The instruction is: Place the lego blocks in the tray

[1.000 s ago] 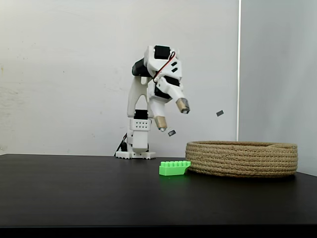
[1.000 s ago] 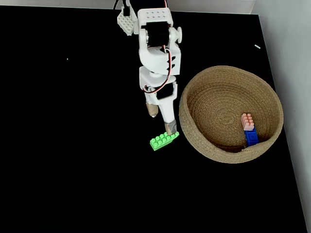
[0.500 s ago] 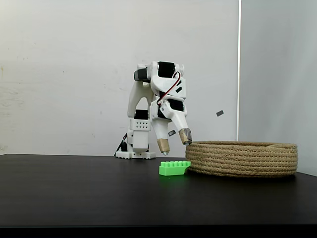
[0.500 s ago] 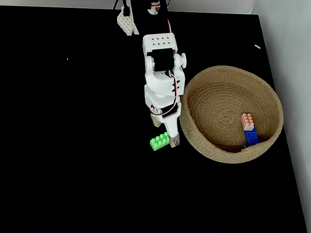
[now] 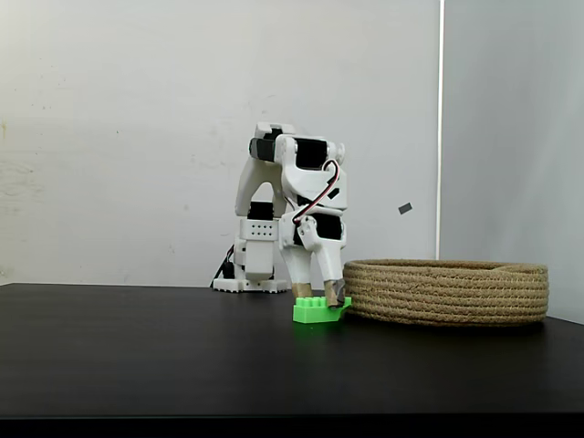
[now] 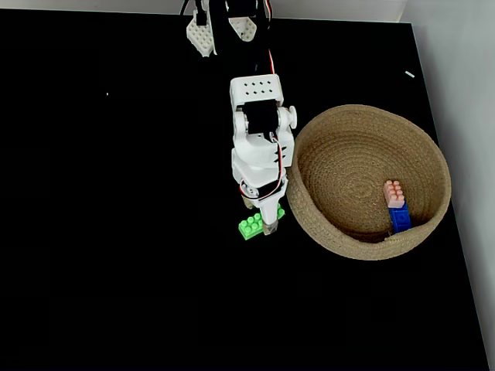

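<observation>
Dropping from well above the tray's rim a second ago, the gripper (image 5: 317,294) has come down onto the green lego block (image 5: 319,309), which has not shifted. Its jaws stand apart and straddle the brick, one tan-tipped finger on each side, seemingly so a squeeze can catch its flat walls; no squeeze shows yet.

Nearest in the side-on fixed view is the table (image 5: 146,356), matte black and smooth. On it lies the green block, glossy lime plastic with a row of studs, just beside the tray at the tray's 9 o'clock in the top-down fixed view (image 6: 251,226). The tray (image 6: 309,216) is coiled tan rope, round, shallow, ribbed. Inside, near its 4 o'clock, a blue block (image 6: 400,219) lies with a pale pink studded brick (image 6: 394,192) touching it. Farthest stands the white plastic arm (image 5: 274,210).
</observation>
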`<state>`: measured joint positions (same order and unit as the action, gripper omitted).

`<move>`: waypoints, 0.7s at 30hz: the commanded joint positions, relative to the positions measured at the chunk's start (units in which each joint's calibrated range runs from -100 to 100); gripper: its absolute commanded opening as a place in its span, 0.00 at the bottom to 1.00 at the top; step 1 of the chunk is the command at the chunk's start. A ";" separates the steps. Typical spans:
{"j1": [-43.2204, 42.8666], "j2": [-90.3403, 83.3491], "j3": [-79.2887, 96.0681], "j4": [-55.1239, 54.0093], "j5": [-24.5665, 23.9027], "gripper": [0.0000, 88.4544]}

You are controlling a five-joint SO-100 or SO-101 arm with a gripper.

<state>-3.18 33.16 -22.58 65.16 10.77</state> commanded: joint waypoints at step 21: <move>-6.88 -24.31 -6.10 2.68 4.84 0.00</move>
<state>-6.03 24.26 -26.82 68.01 14.14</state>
